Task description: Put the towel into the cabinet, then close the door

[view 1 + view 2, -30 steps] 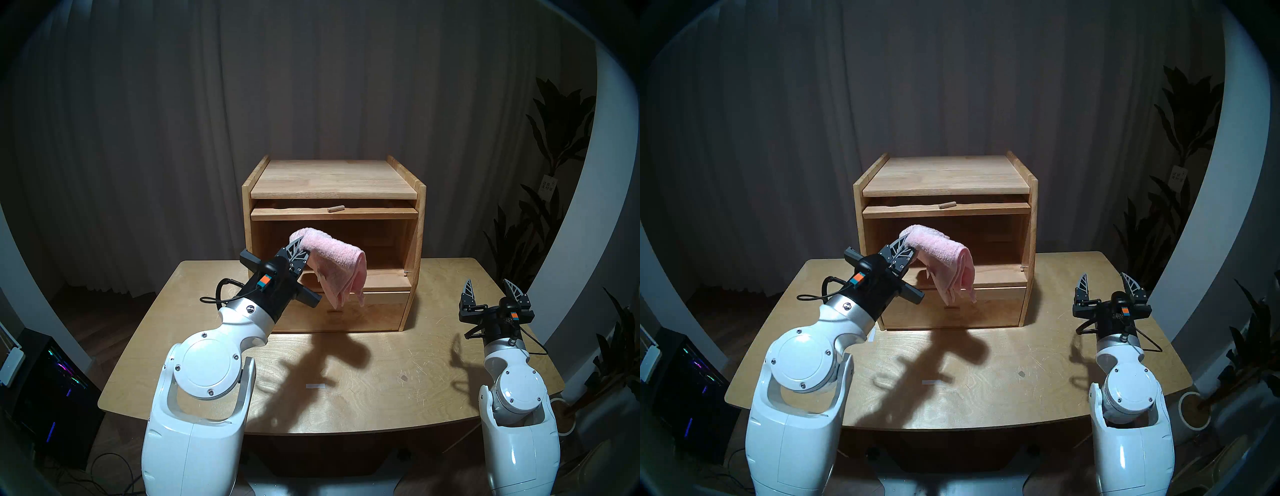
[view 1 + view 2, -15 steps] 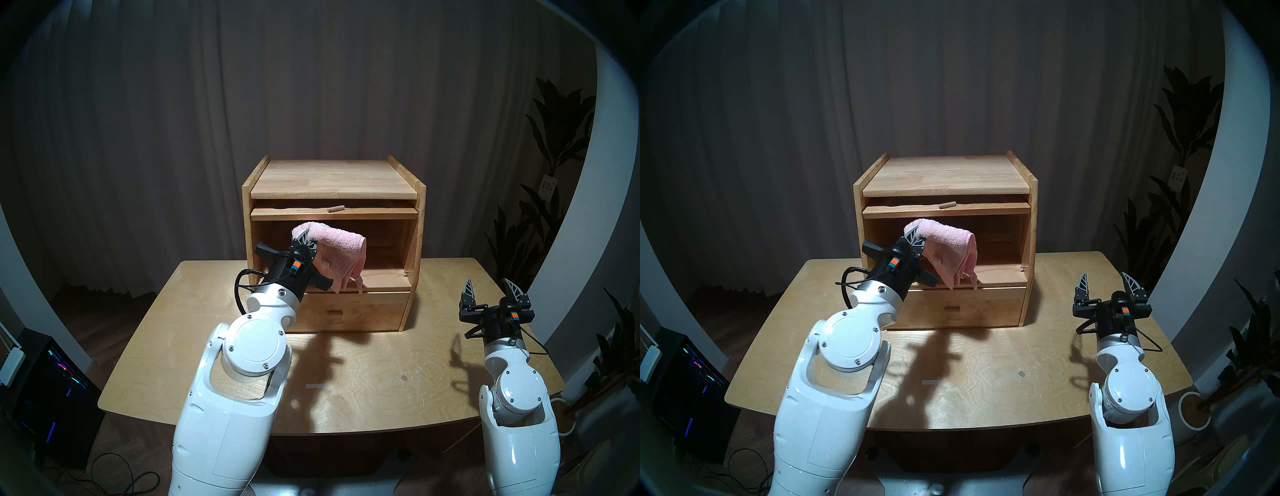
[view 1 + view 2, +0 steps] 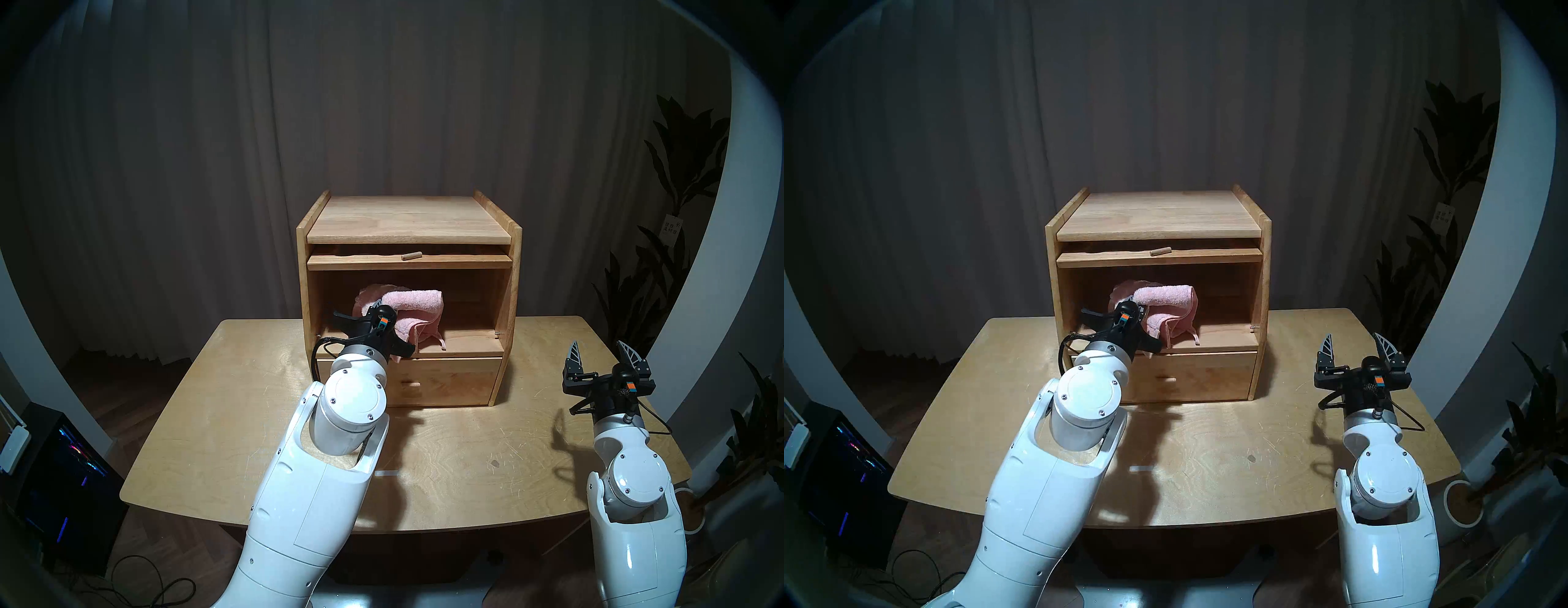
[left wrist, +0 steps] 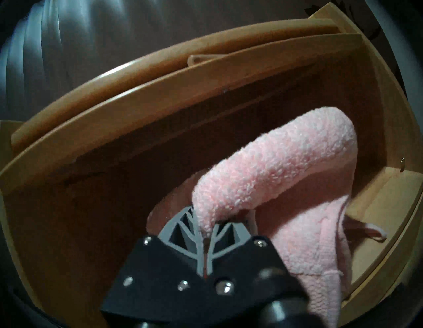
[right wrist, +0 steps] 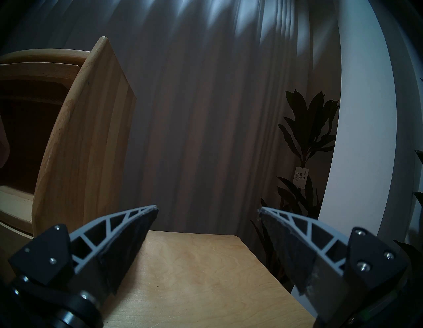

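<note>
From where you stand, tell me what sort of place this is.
Probably a room at home or a studio dressed as one: a floor-length curtain behind, a potted plant in the corner, and a small wooden cabinet on a plywood table.

Head stereo left: high behind both arms, looking down and forward over the table (image 3: pixel 445 501) to the cabinet (image 3: pixel 407 220) at its far edge, curtain beyond.
Head stereo right: nearly the same picture, set a little to the side, so the cabinet (image 3: pixel 1157 216) sits further left.
Left wrist: very close, tilted, facing into the cabinet's (image 4: pixel 68 206) open compartment; the left gripper (image 4: pixel 204 238) sits at bottom centre, the towel (image 4: pixel 274 165) filling the right.
Right wrist: low over the table's right edge, facing forward; right gripper (image 5: pixel 208 211) at the bottom, cabinet's right side at left.
Shared: all four show the cabinet; both wrist views overlap there and at the curtain.
</note>
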Controlling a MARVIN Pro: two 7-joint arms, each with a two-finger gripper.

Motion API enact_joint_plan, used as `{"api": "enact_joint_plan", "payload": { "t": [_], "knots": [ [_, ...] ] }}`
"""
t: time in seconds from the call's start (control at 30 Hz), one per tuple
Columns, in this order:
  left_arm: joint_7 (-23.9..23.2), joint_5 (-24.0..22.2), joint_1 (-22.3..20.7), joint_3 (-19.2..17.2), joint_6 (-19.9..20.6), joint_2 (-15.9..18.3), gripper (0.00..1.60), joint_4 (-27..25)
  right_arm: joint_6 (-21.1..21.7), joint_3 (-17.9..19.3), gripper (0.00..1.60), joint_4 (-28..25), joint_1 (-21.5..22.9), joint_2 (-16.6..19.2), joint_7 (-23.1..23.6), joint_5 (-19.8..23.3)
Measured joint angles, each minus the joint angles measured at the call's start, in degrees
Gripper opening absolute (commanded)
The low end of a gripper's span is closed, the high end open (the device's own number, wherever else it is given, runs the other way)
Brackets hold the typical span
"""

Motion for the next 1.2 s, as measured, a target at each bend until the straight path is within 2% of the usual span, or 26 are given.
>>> {"api": "enact_joint_plan", "payload": {
  "t": [0.1,0.33,0.5,0.83,1.2],
  "knots": [
    [0.41,-4.51,-1.83,-0.17,2.26,-0.65,0.0,1.49,0.0,0.0,1.6,-0.05,-0.02,0.0,0.0,0.0],
    [2.89,-10.4,-5.48,-0.36,5.02,-1.87,0.0,4.78,0.0,0.0,1.6,-0.21,-0.11,-0.02,0.01,0.0],
    [6.2,-11.25,-7.95,0.21,5.39,-2.72,0.0,7.75,0.0,0.0,1.6,-0.3,-0.17,-0.03,0.01,0.0],
    [12.45,-10.02,-12.55,0.56,3.88,-5.02,0.0,14.53,0.01,0.0,1.6,-0.42,-0.28,-0.05,0.02,0.0],
    [16.83,-10.15,-17.1,0.62,1.6,-8.0,0.0,22.54,0.01,0.0,1.6,-0.6,-0.41,-0.07,0.02,0.03]
  ]
}}
